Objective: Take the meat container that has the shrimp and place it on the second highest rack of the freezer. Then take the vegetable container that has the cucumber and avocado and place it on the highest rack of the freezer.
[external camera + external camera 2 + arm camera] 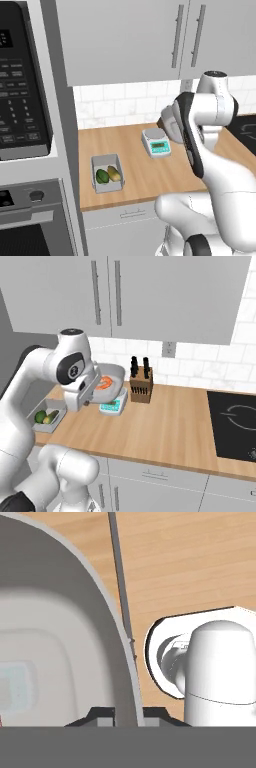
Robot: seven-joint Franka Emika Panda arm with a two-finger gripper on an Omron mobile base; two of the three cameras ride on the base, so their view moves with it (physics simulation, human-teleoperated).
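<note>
The claw [127, 714] is clamped on the rim of the meat container [111, 381], its two tips pinching the thin grey wall that runs up the middle of the hand view, and the shallow pale-grey tray hangs clear above the bench [170, 426] near the back wall. In the right base view the shrimp [104, 382] lies inside the tray as an orange-pink curl, and the tray sits directly over a small kitchen scale [112, 406] with a green display (the scale itself rests on the bench, apart from the tray). Toward the left end of the bench, near its front edge, stands the vegetable container [107, 173], a deeper grey tub with a dark green piece and a yellower green piece side by side in it. A wooden knife block [140, 387] with black handles stands against the tiled wall just right of the scale, and a black cooktop [234, 423] is set into the right end of the bench.
</note>
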